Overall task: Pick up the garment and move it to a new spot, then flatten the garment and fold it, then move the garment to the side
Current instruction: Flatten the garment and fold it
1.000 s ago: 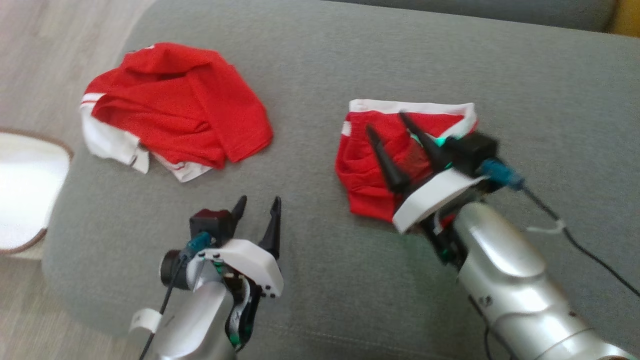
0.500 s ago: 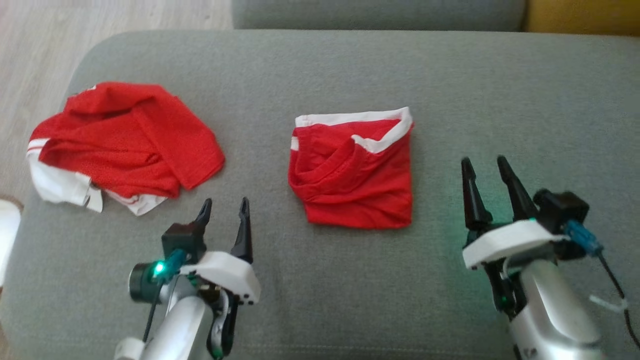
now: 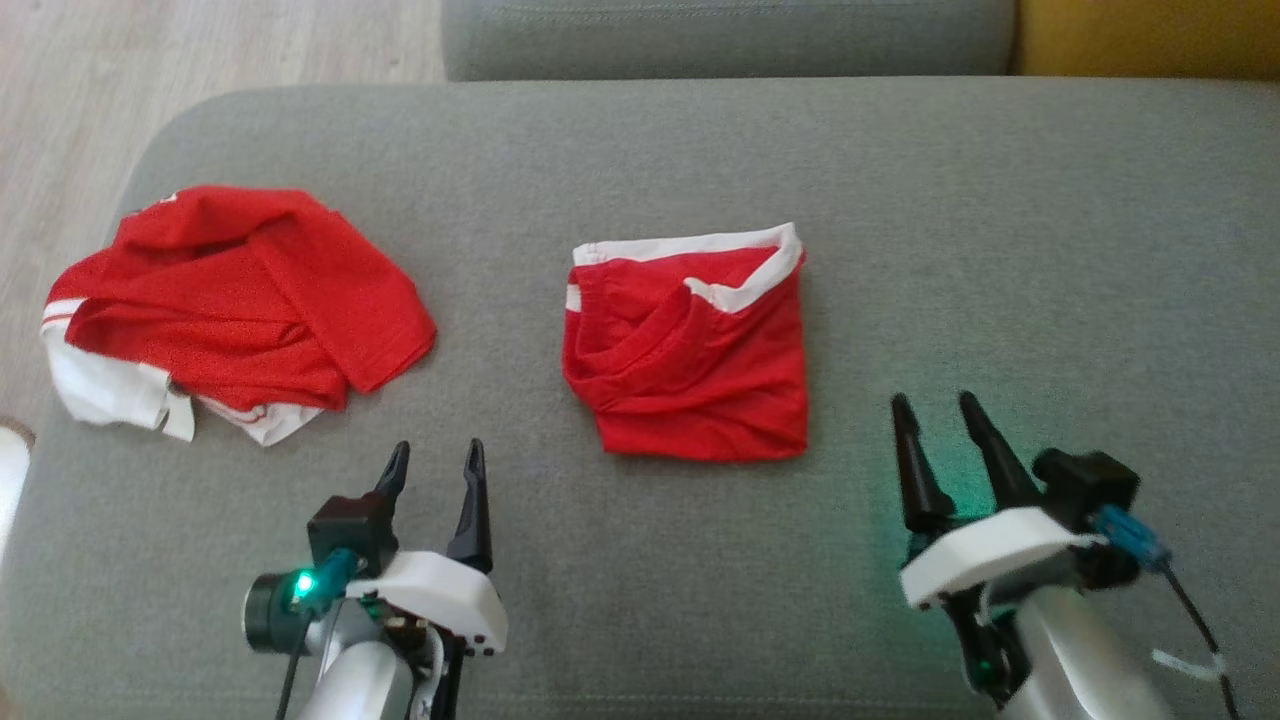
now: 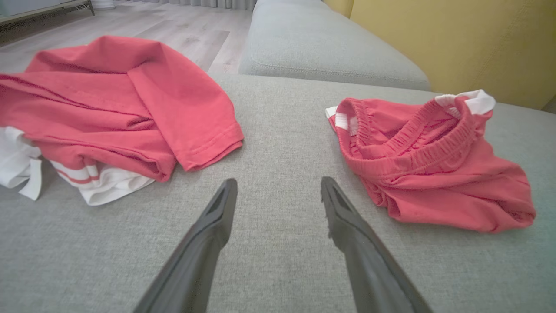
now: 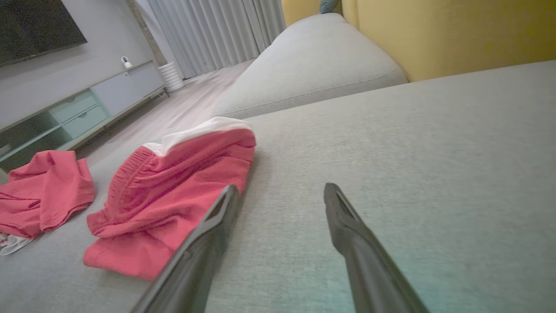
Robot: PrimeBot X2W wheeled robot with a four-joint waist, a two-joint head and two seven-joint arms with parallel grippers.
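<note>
- Our left gripper point(image 3: 436, 446) hangs well above the grey seat cushion point(image 3: 640, 580). Its two dark fingers stand wide apart and there is nothing between them.
- Our right gripper point(image 3: 934, 399) is in the same state: fingers spread wide, holding nothing, above bare cushion fabric. A green glow falls on the fabric just beside its base.
- The red shorts point(image 3: 690, 350), the garment of the task, lie folded into a rough square on the cushion. They are ahead of both grippers and between them: forward and right of the left gripper, forward and left of the right gripper. They touch neither of them.
- In the left wrist view we see the gathered elastic waistband folded over on top, and white trim at the edge farthest from the gripper.
- A second red garment point(image 3: 240, 300) lies crumpled ahead of the left gripper and to its left, well apart from the shorts. White fabric with red stripes shows under its nearer edge.
- Beyond both garments another grey cushion point(image 3: 720, 35) stands at the far edge of the seat, and to the right of it a yellow backrest point(image 3: 1150, 35).
- Farther ahead and left of the left gripper there is pale wooden floor point(image 3: 200, 50).
- Farthest, in the right wrist view, we see a low pale cabinet point(image 5: 87, 104) and light curtains point(image 5: 217, 30).
</note>
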